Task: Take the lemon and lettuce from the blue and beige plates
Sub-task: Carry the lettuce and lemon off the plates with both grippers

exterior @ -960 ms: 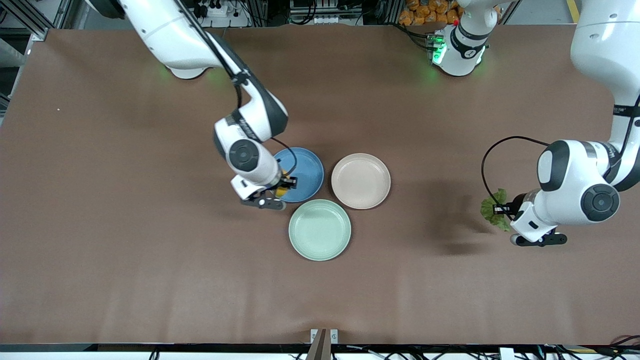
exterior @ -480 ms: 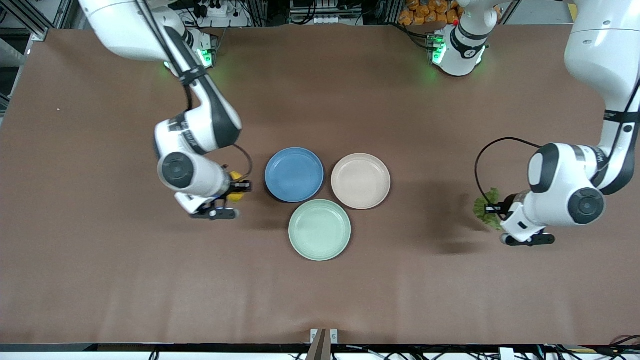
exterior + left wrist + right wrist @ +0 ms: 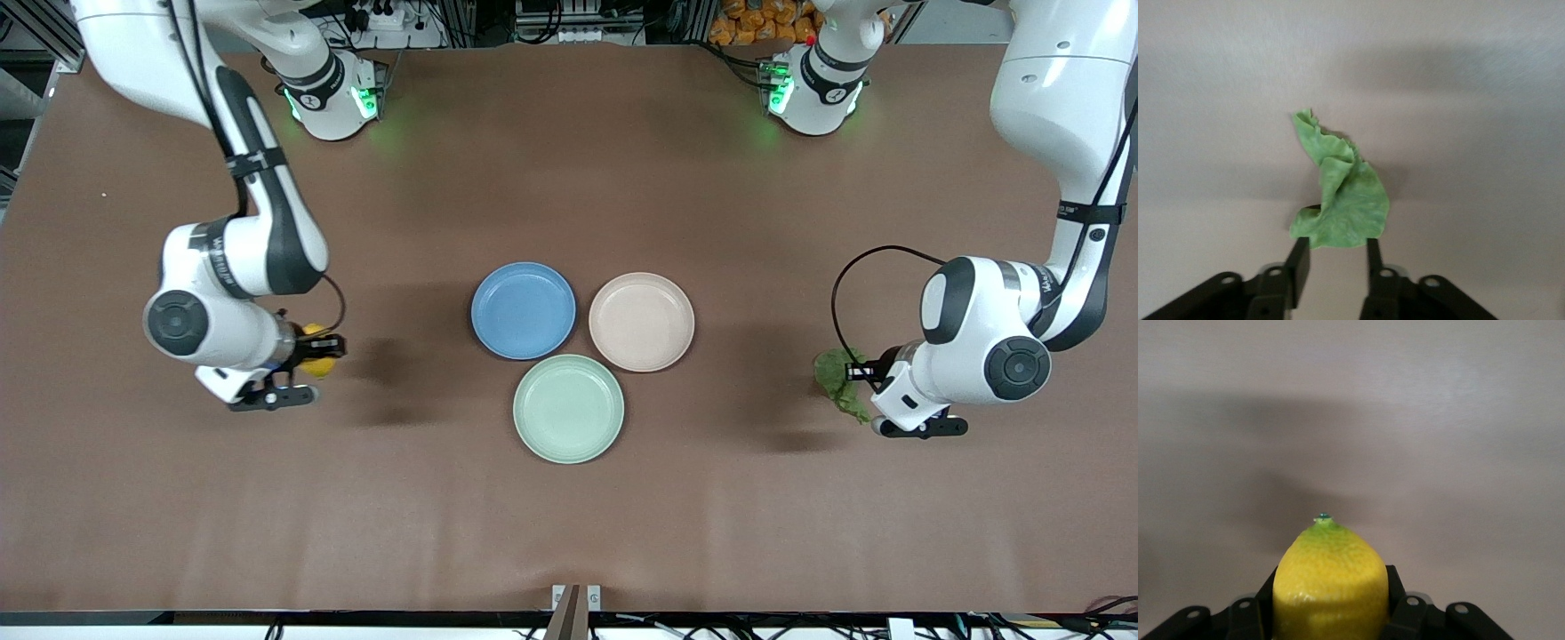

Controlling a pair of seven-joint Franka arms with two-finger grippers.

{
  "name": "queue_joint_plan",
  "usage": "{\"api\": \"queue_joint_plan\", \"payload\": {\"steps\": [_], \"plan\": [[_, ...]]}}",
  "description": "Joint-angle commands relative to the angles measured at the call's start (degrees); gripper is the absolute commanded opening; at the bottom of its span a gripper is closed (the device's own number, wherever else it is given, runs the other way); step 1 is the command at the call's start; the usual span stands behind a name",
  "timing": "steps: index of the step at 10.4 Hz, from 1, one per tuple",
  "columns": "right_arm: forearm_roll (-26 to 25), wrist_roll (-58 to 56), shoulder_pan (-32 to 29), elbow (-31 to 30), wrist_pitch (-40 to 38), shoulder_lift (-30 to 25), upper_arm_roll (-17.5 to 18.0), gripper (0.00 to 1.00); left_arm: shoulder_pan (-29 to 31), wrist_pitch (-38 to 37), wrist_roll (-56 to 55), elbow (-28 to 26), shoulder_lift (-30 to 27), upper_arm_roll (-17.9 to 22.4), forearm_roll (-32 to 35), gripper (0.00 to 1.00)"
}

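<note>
The yellow lemon (image 3: 317, 364) (image 3: 1331, 587) is clamped in my right gripper (image 3: 327, 345) (image 3: 1331, 577), which is shut on it low over the bare table, toward the right arm's end from the blue plate (image 3: 523, 310). The wrinkled green lettuce (image 3: 836, 382) (image 3: 1345, 203) lies on the table toward the left arm's end from the beige plate (image 3: 641, 321). My left gripper (image 3: 859, 375) (image 3: 1336, 250) stands open, its fingertips at the leaf's edge with a gap showing between them. Neither plate holds anything.
A pale mint-green plate (image 3: 568, 408) sits nearer the front camera, touching the gap between the blue and beige plates. The brown table (image 3: 569, 524) stretches wide around the plates. Both arm bases stand along the table's edge farthest from the camera.
My right arm carried the lemon from over the blue plate out toward its own end of the table. My left gripper sank slightly and opened; the lettuce now rests on the table.
</note>
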Motion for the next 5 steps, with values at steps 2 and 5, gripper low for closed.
{"api": "queue_joint_plan", "payload": {"steps": [2, 5], "plan": [[-1.09, -4.99, -1.45, -10.94, 14.57, -0.93, -0.59, 0.28, 0.26, -4.79, -0.5, 2.51, -7.0, 0.33, 1.75, 1.0], [-1.0, -4.99, -1.45, -11.67, 19.68, 2.23, -0.6, 0.28, 0.17, -15.15, -0.5, 9.02, -11.39, -0.1, 1.49, 1.0]]}}
